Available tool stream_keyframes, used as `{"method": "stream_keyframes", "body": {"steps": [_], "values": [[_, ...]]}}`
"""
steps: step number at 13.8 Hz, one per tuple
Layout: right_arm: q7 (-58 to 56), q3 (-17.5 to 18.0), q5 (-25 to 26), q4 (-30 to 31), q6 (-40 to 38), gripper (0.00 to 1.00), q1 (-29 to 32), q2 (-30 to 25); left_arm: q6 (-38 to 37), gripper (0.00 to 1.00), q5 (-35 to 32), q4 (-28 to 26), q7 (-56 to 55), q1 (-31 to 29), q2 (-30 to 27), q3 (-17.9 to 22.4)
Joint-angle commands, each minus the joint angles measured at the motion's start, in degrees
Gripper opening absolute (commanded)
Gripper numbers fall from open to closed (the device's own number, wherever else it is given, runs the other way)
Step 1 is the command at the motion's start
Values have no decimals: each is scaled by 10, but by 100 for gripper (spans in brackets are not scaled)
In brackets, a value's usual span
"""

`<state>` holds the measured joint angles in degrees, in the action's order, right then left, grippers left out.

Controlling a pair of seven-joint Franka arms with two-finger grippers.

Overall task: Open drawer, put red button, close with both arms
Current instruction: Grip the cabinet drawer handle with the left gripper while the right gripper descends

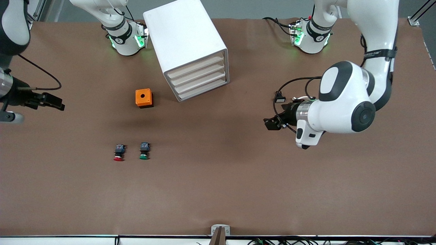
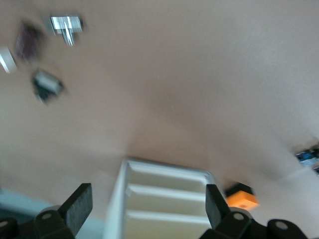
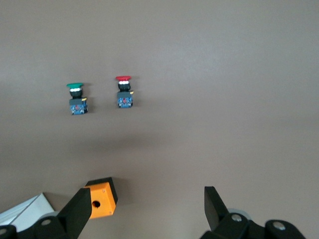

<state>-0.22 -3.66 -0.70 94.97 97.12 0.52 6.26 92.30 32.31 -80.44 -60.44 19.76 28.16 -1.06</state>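
Note:
The white cabinet (image 1: 185, 41) stands at the table's middle, close to the robots' bases. Its four drawers (image 1: 199, 80) are all pushed in; the left wrist view shows their fronts (image 2: 164, 199). The red button (image 1: 119, 152) lies on the table beside a green one, nearer to the front camera than the cabinet; it also shows in the right wrist view (image 3: 124, 92). My left gripper (image 1: 270, 123) hangs open and empty over bare table toward the left arm's end, its jaws (image 2: 148, 204) facing the drawers. My right gripper (image 1: 56, 102) hangs open and empty over the right arm's end (image 3: 148, 205).
A green-capped button (image 1: 144, 151) (image 3: 77, 98) lies beside the red one, toward the left arm's end. A small orange box with a round hole (image 1: 144, 98) (image 3: 102, 197) (image 2: 241, 196) sits between the buttons and the cabinet. Brown table surface stretches all around.

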Motion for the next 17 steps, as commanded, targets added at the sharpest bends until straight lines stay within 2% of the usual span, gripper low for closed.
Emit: {"method": "stream_keyframes", "body": {"steps": [1,4,8,11,13,17], "values": [[3,3,3,-23,26,100,4,44,-12,100,63,45,-145,15,55,1],[9,4,-31,-3,82,100,-1,89,-12,100,85,52,-294,32,96,-17],[33,4,-39,61,227,100,-23,139,-65,100,110,55,-432,33,135,-44],[34,4,-39,89,285,100,-32,168,-127,100,149,59,-512,33,153,-43],[34,4,-39,121,350,100,-43,184,-157,100,173,59,-549,30,165,-43],[43,4,-40,162,445,100,-56,214,-183,100,214,59,-601,26,185,-41]]}}
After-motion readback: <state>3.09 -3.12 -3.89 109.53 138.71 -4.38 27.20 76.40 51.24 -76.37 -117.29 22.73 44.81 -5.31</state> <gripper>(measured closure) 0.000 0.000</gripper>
